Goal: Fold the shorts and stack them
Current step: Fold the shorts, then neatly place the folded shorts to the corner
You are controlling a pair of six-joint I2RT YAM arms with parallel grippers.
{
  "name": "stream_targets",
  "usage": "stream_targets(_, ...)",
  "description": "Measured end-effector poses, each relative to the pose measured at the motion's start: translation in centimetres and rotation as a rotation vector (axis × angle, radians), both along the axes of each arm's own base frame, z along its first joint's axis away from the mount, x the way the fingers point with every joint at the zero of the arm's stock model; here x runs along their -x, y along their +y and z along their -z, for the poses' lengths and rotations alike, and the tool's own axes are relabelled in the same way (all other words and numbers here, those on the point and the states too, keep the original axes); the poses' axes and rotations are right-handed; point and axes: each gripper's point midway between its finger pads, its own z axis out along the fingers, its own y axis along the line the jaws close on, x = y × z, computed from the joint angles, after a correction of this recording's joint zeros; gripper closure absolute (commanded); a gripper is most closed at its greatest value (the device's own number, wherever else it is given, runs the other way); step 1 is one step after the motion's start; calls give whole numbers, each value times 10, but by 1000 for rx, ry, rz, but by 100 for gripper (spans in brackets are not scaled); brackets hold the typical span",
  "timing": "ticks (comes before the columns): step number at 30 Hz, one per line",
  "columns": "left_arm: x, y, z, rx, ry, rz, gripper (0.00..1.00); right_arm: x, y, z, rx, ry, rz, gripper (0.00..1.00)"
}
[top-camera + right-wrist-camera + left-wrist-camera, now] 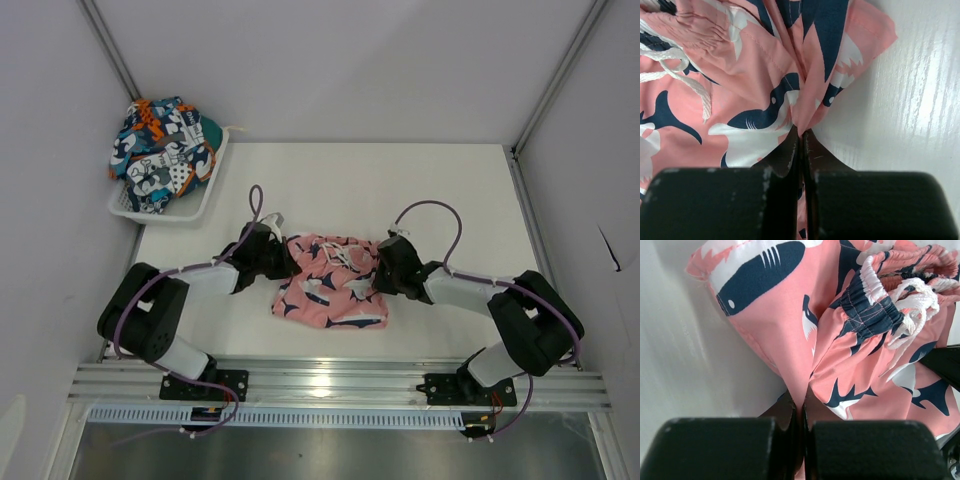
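Pinched shut on pink shorts [335,290] with left gripper [287,258] at 9 o'clock, right gripper [380,268] at 3 o'clock; treat as soft, limp; hold side edges.

Soft matt cloth: pink shorts [330,290]. Smooth, faintly glossy white: table [450,200]. White plastic: basket [207,185].
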Motion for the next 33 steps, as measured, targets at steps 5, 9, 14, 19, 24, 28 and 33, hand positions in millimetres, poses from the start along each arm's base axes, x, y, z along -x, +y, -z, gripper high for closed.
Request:
stream_targets(5,1,1,6,20,31,10,100,-2,-2,1,-22,10,8,100)
stream_targets(9,4,-1,8,27,43,21,100,-3,-3,1,-30,16,12,100)
stream_targets(14,3,-3,6,38,40,29,99,-4,-5,1,-35,21,2,100)
stream_targets(19,2,-7,4,57,43,32,99,-12,-11,-2,-35,33,3,100)
stream_targets(24,-16,-28,-4,78,33,49,100,-38,-28,-6,-14,42,41,100)
stream_targets(28,-42,-54,-10,106,10,52,100,-60,-46,-7,16,53,83,100)
stream_targets(33,-67,-83,-6,116,5,51,100,-83,-79,-2,25,80,166,100)
